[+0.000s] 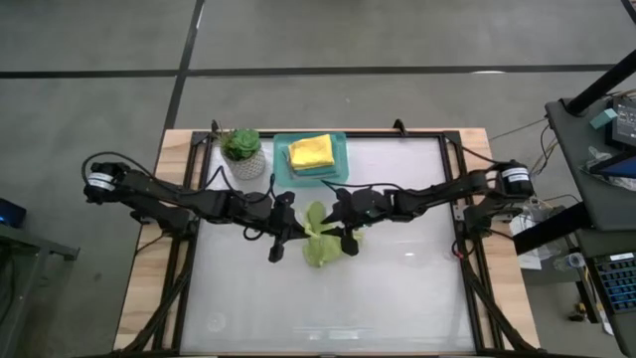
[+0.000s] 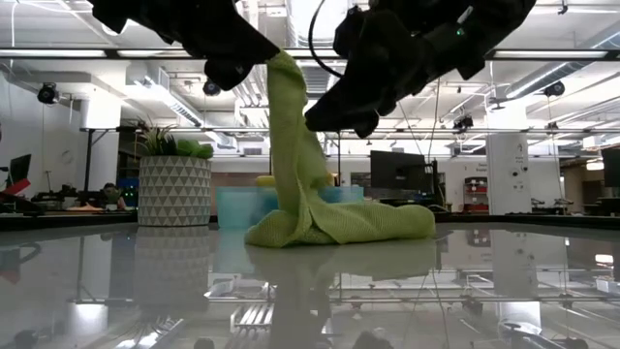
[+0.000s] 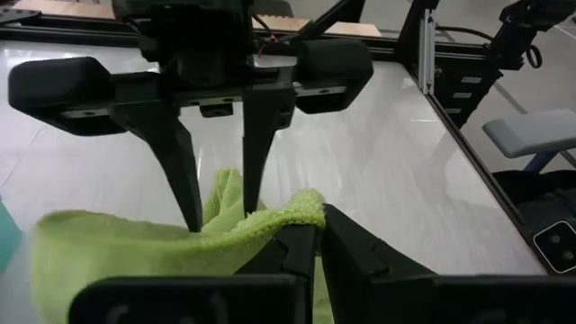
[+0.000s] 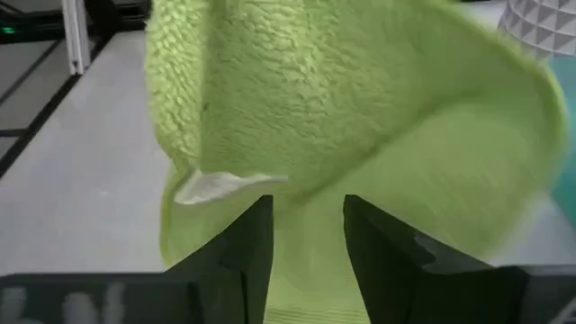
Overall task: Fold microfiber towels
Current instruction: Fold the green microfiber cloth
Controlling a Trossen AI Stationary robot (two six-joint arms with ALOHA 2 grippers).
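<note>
Near the middle of the white worktop (image 1: 397,288), a lime green towel (image 1: 320,244) is pulled up at 1 corner into a tall, upright peak, its long axis running from the raised corner down to a rumpled heap lying flat toward the front edge. The left gripper (image 1: 282,239) is clamped shut on that lifted corner, the cloth pinched between its fingers (image 3: 292,256) in its own wrist view. Just to the right, the right gripper (image 1: 347,237) hangs over the same towel with its fingers (image 4: 247,243) parted, the cloth draped just ahead of the gap between them; whether they touch it cannot be told. Toward the back edge, left of centre, stands a potted plant (image 1: 241,151) in a white patterned pot, and beside it a teal tray (image 1: 338,147) holds a folded yellow towel (image 1: 311,152) with a blue one barely showing under it. No writing is legible; a small white tag (image 4: 216,184) on the towel reads blank.
</note>
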